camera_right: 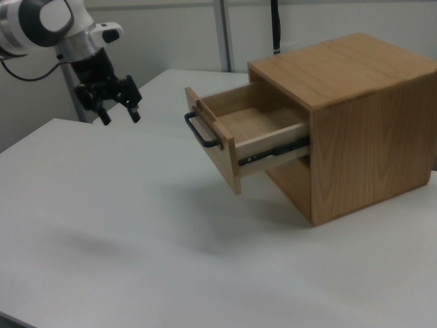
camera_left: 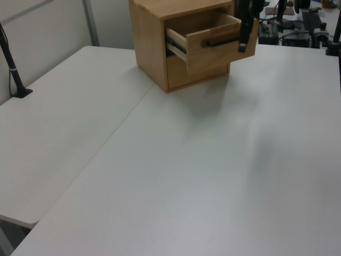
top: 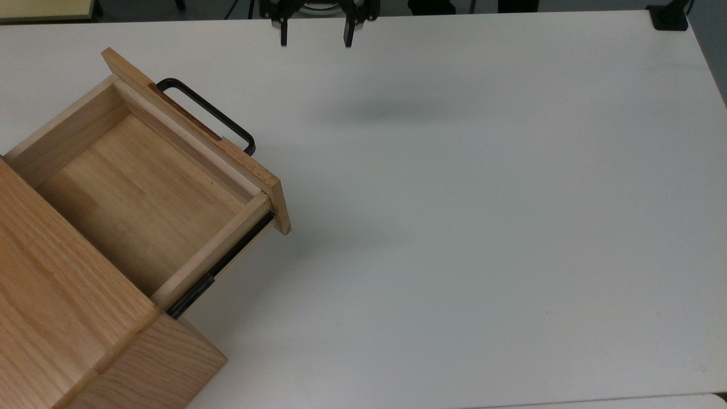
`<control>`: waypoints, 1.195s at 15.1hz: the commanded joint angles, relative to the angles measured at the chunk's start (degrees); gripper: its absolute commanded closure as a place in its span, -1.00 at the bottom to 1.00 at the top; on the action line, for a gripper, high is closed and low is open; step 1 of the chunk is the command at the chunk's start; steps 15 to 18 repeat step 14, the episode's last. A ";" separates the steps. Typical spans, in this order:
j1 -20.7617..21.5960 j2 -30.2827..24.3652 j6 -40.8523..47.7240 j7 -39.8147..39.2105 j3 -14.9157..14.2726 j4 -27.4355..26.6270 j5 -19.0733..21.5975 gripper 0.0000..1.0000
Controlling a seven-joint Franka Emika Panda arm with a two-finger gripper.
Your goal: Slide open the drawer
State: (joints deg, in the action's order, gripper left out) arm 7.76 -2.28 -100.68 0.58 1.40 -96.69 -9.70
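The drawer is a light oak box, slid well out of the oak cabinet, and it holds nothing. Its black bar handle runs along the front panel, and a black side rail shows underneath. My gripper hangs at the top view's upper edge, open and holding nothing, well clear of the handle. In the right view the gripper hovers above the table to the left of the drawer and its handle. In the left view the gripper overlaps the drawer front.
The white table stretches wide to the top view's right of the cabinet. A black clamp sits at its far right corner. In the left view a black pole stands at the left edge, and a seam joins two tabletops.
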 commanded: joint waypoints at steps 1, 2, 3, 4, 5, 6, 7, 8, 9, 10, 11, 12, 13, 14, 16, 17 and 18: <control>-0.11 -1.67 5.40 1.70 -0.78 -0.43 3.45 -1.00; -0.37 -1.58 5.67 1.70 -1.14 -0.34 5.64 -1.00; -0.46 -1.58 5.67 1.70 -1.57 -0.34 7.92 -1.00; -0.72 -1.58 5.67 1.79 -2.10 -0.34 9.34 -1.00; -1.08 -1.41 5.58 1.70 -2.28 -0.34 10.22 -1.00; -1.69 -0.97 5.49 1.79 -2.54 -0.34 10.93 -1.00; -2.65 -0.79 5.41 1.70 -2.72 -0.08 11.98 -1.00; -3.62 -0.62 5.40 1.70 -2.72 0.10 12.68 -1.00; -3.98 -0.62 5.40 1.70 -2.72 0.10 12.78 -1.00; -3.98 -0.62 5.32 1.62 -2.63 0.27 12.34 -1.00; -4.15 -0.62 5.58 1.27 -2.72 0.88 11.99 -1.00; -4.33 -0.62 5.75 1.52 -2.72 1.15 11.99 -1.00; -4.85 -0.62 6.54 1.61 -2.63 1.24 11.99 -1.00; -4.86 -0.53 6.63 1.61 -2.63 1.24 11.99 -1.00; -4.86 -0.53 6.63 1.61 -2.63 1.24 11.99 -1.00; -4.86 -0.53 6.63 1.61 -2.63 1.24 11.99 -1.00; -4.86 -0.53 6.63 1.61 -2.63 1.24 11.99 -1.00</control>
